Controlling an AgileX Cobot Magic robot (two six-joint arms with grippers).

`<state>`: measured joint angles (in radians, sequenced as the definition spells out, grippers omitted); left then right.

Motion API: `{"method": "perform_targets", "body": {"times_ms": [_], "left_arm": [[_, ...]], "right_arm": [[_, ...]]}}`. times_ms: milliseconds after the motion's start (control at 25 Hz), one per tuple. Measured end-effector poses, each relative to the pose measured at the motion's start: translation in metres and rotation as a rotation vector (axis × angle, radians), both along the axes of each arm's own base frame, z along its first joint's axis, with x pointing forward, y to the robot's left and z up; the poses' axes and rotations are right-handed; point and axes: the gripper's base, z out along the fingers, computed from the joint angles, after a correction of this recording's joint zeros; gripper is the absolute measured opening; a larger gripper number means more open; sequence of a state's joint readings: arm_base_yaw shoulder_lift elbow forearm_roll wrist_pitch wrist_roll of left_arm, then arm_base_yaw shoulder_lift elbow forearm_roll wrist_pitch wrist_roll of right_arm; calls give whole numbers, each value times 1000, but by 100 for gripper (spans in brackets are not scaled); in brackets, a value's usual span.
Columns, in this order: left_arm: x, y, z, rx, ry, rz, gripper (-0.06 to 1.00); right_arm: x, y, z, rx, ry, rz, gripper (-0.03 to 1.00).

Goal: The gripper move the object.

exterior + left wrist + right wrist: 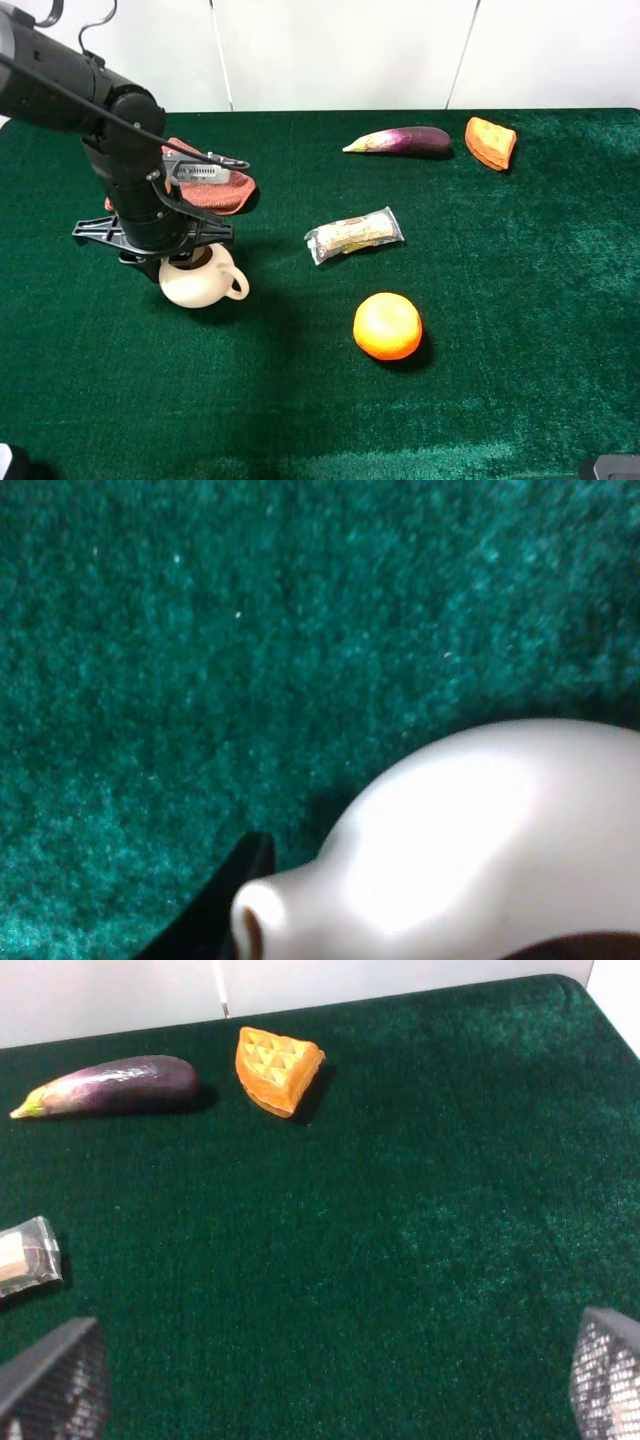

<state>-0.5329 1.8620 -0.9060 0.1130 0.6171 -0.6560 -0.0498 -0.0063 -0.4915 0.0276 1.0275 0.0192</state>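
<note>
Reaching down with the left pincer [186, 262] onto the mouth of the cream-white pitcher [200, 284], at the left side of the green counter [520, 380], loop handle turned right. Cannot tell whether clenched on the rim or released: fingertips hidden from above, and up close only one black finger [215, 910] seen, just beside the short spout. Beyond the arm, a red cloth [225, 190]. Holding the right pincer [328, 1385] released, fingers wide apart. Elsewhere: an orange [387, 325] near and right of the pitcher, a wrapped packet [353, 235] mid-counter, an eggplant [405, 140] and a waffle wedge [490, 143] far right.
</note>
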Motion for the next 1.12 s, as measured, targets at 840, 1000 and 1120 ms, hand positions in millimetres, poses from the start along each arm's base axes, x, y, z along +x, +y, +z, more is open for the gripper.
{"method": "perform_targets", "body": {"times_ms": [840, 1000, 1120], "left_arm": [[14, -8, 82, -58, -102, -19, 34], [23, -14, 102, -73, -118, -39, 34], [28, -17, 116, -75, -126, -62, 34]], "right_arm": [[0, 0, 0, 0, 0, 0, 69], [0, 0, 0, 0, 0, 0, 69], [0, 0, 0, 0, 0, 0, 69]]}}
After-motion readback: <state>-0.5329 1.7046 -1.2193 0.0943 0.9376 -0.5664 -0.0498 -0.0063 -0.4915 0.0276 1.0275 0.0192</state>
